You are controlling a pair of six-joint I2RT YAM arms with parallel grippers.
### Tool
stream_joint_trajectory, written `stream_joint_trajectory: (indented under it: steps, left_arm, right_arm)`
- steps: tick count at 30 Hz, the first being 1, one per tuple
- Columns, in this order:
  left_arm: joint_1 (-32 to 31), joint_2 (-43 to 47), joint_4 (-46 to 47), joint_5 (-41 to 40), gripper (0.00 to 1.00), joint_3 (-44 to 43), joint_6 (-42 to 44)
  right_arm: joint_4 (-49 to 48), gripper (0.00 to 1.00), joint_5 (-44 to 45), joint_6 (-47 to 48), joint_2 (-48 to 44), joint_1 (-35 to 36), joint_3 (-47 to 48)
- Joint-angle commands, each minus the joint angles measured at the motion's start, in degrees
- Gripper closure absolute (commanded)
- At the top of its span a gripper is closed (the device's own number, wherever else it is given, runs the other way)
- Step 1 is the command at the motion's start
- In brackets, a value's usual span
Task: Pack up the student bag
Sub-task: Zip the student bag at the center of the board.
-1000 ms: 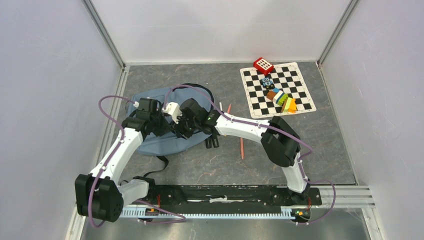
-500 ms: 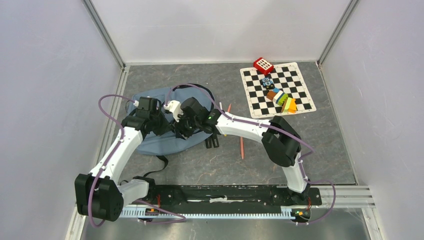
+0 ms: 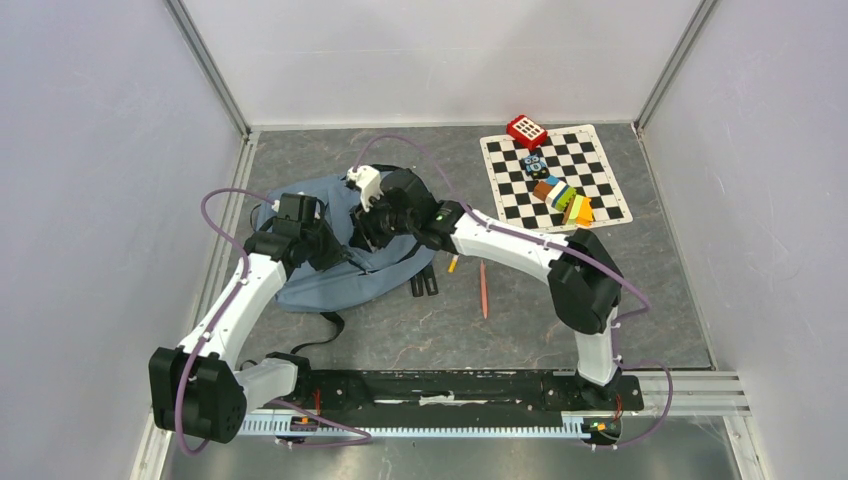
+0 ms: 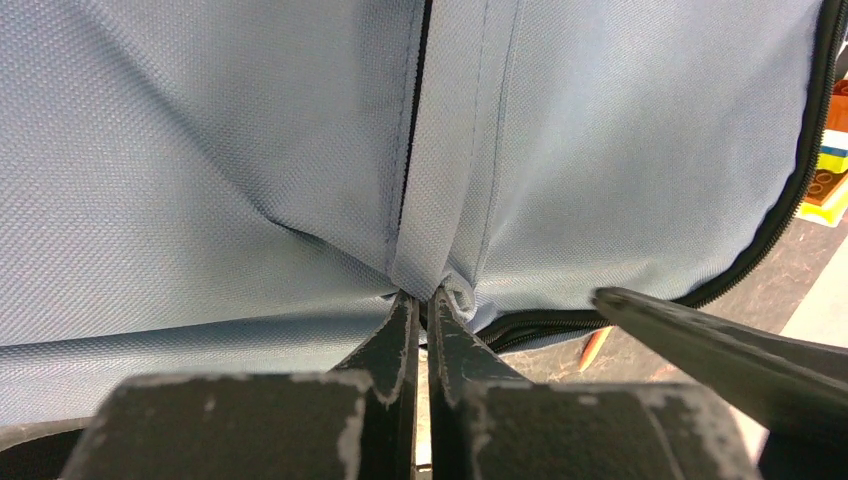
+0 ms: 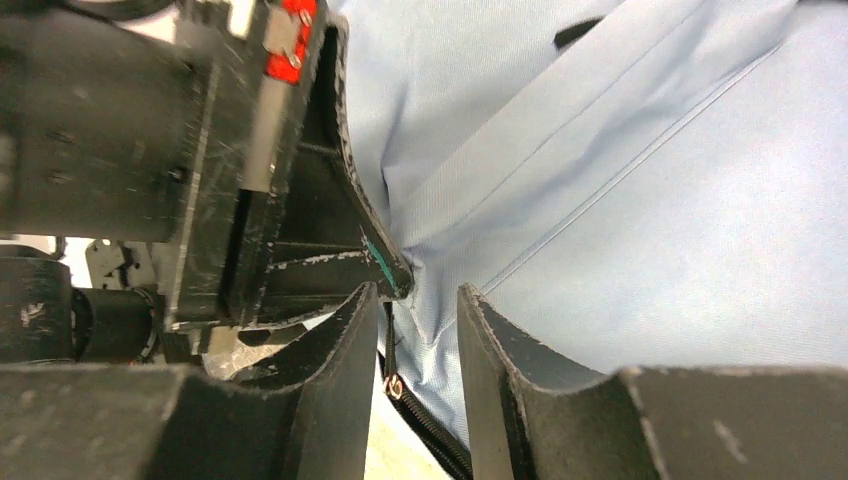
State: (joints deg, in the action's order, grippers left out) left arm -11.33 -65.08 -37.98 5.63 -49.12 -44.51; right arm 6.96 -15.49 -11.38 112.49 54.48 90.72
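Student bag lies left-centre on tabletop. Left pincer on its middle, right pincer just behind it. Chess mat far right, blocks on it. Stick between bag and mat.

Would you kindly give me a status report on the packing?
Left claw shut on student bag fabric. Right claw open, close alongside. Orange pencil lying right of bag.

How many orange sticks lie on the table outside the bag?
2. One orange stick lies right of the student bag; a second stick peeks from under the right arm. Others may be hidden.
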Motion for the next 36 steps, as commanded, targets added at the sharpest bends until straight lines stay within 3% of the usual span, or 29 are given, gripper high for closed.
stream_joint_trajectory:
  steps: [1, 8, 27, 36]
  left_arm:
    - [-0.3, 1.1, 2.0, 3.3, 0.98, -2.9, -1.2]
    - [0.3, 1.0, 1.4, 3.4, 0.98, -3.6, -1.1]
    - [0.5, 1.3, 2.2, 3.3, 0.98, -3.3, -2.2]
    - [0.5, 1.7, 1.9, 3.3, 0.98, -3.1, -2.3]
  right_arm:
    - [-2.7, 0.61, -3.8, -0.6, -3.4, -0.6, -1.4]
    - [0.5, 0.62, -7.8, 3.6, -3.6, -0.6, -4.8]
    - [3.9, 0.67, -13.0, 4.7, 3.4, 0.0, 1.3]
    - [2.6, 0.67, -10.4, 3.2, 5.6, 0.5, 3.0]
